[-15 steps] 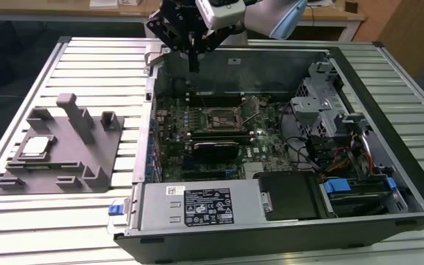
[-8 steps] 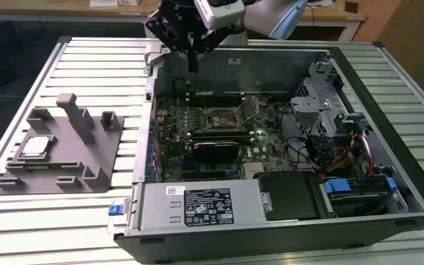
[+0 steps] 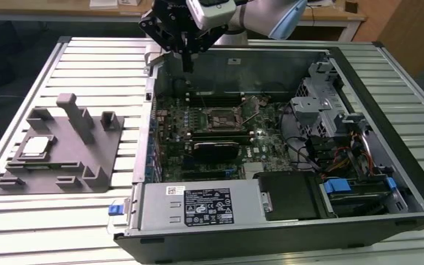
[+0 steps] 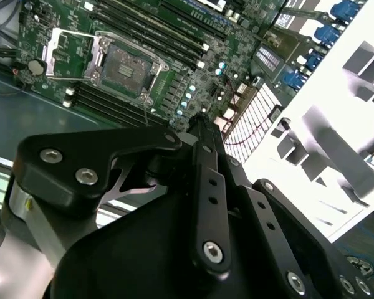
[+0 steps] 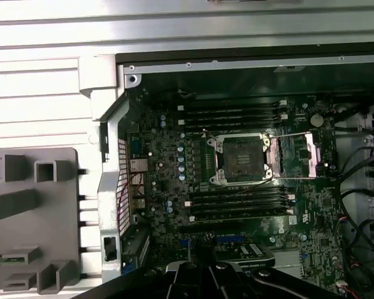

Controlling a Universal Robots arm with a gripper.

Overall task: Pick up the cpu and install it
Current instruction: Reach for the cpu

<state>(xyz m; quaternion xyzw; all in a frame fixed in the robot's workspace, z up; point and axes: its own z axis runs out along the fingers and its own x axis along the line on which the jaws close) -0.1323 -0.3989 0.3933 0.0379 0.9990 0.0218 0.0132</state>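
Observation:
The cpu (image 3: 37,144) is a small pale square chip lying flat in a recess of the grey plastic tray (image 3: 86,165), at the exterior view's left, outside the computer case. My gripper (image 3: 187,67) hangs over the case's back left corner, far from the cpu, with its fingers pressed together and nothing between them. In the second wrist view the gripper (image 4: 202,123) points down over the motherboard's edge. The dark cpu socket (image 3: 220,117) sits mid-board with its metal frame swung open; it shows in both wrist views, socket (image 4: 126,65) and socket (image 5: 240,159).
The open black case (image 3: 388,210) holds the green motherboard (image 3: 264,146), memory slots (image 5: 237,115), a drive cage (image 3: 322,105), cables (image 3: 337,157) and a power supply (image 3: 197,207). The tray's upright posts (image 3: 75,116) stand between cpu and case. All rests on a slatted metal table (image 3: 50,221).

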